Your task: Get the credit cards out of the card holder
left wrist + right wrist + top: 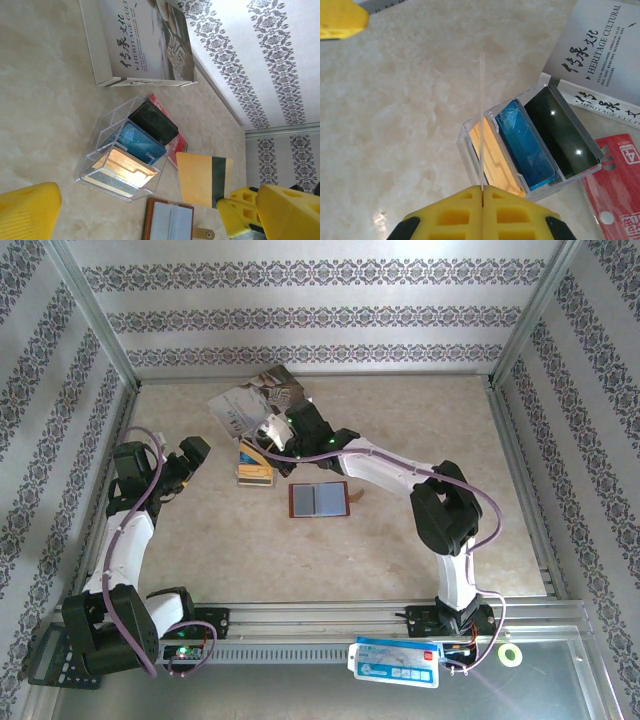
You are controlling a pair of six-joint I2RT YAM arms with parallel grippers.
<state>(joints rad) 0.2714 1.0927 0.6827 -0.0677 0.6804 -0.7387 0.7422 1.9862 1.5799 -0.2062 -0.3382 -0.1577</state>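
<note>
The right gripper (pixel 482 189) is clenched on a tan card (pixel 481 125), edge-on over the clear stand (pixel 465 145)!
That card hangs above the stand's end slot, where another tan card (pixel 497 165) sits. A blue card (pixel 527 145) and a black card (pixel 560 135) fill the next two slots. The holder (pixel 318 500) lies open flat on the table (pixel 400 430), grey lining up, near the stand and apart from both grippers. The left gripper (pixel 192 452) is released, jaws wide, nothing between them. A booklet (pixel 600 40) lies just behind the stand.
</note>
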